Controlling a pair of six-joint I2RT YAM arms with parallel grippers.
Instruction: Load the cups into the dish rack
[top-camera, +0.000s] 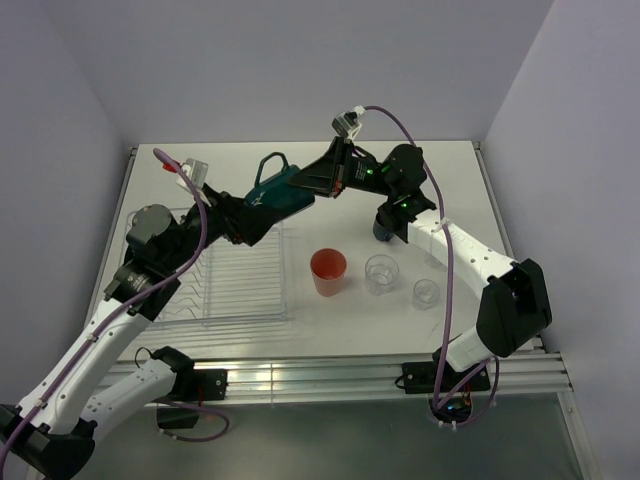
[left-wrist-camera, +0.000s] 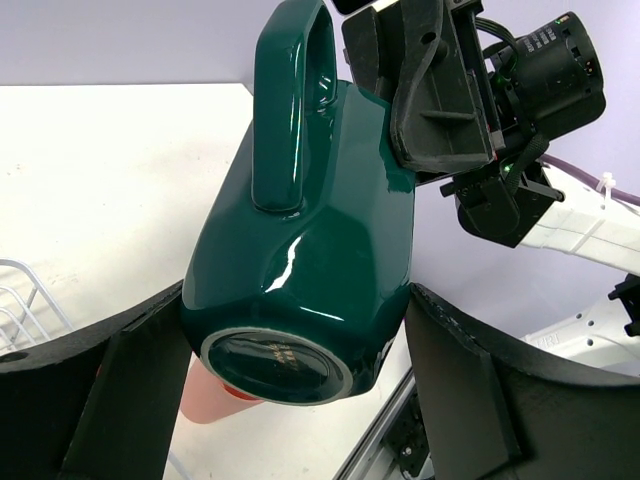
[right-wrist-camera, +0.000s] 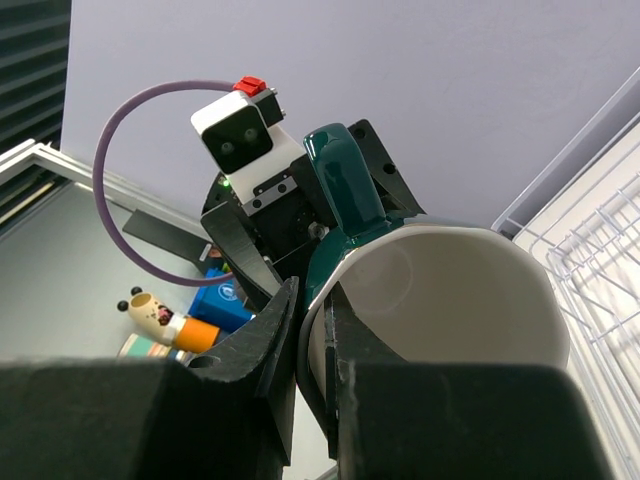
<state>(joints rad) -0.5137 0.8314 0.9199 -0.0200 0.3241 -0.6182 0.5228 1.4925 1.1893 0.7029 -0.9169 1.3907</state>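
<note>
The dark teal mug (top-camera: 280, 192) hangs in the air on its side between both grippers, handle up, above the far edge of the dish rack (top-camera: 250, 285). My right gripper (top-camera: 322, 178) is shut on its rim, one finger inside the cream interior (right-wrist-camera: 450, 300) and one outside (right-wrist-camera: 312, 300). My left gripper (left-wrist-camera: 296, 290) straddles the mug's base (left-wrist-camera: 310, 230), both fingers against its sides. The salmon-pink tumbler (top-camera: 328, 271), two clear glasses (top-camera: 381, 274) (top-camera: 426, 293) and the navy mug (top-camera: 383, 232), half hidden by the right arm, stand on the table. A third glass is not in view.
The rack lies at the left of the white table, and its wires show in the left wrist view (left-wrist-camera: 20, 300) and the right wrist view (right-wrist-camera: 600, 290). The tumbler shows below the mug in the left wrist view (left-wrist-camera: 205, 395). Walls enclose the table on three sides.
</note>
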